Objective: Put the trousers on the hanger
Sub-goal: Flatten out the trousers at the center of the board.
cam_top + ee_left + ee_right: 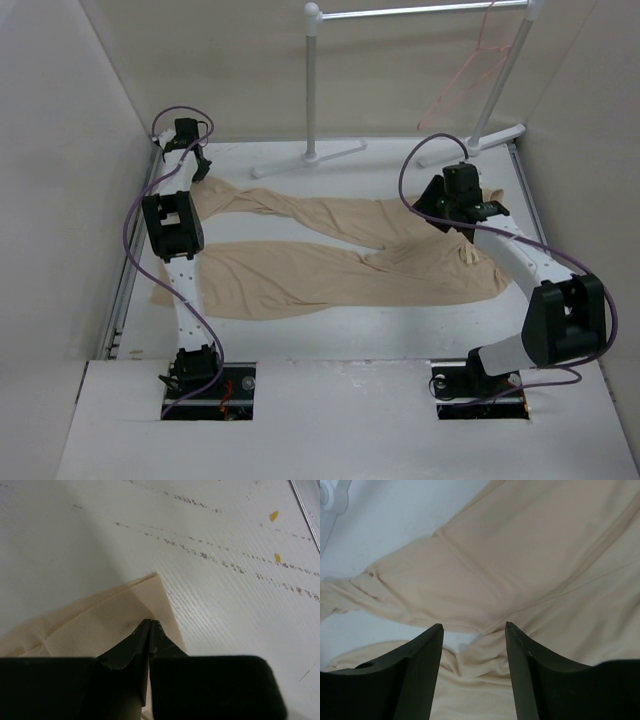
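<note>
The beige trousers (330, 255) lie flat across the table, legs pointing left and waist to the right. My left gripper (200, 165) is at the far-left end of the upper leg. In the left wrist view its jaws (151, 621) are shut, the tips pinched into the cuff corner of the trousers (100, 615). My right gripper (462, 222) hovers over the waist end. It stands open (474, 626) above the crotch of the trousers (520, 555), nothing between its fingers. The pinkish-red hanger (462, 75) hangs from the rack bar at the back right.
A white tube rack (312, 90) stands at the back, its feet on the table; one foot (330, 495) shows in the right wrist view. White walls close in left and right. A metal rail (306, 500) runs along the table's left edge.
</note>
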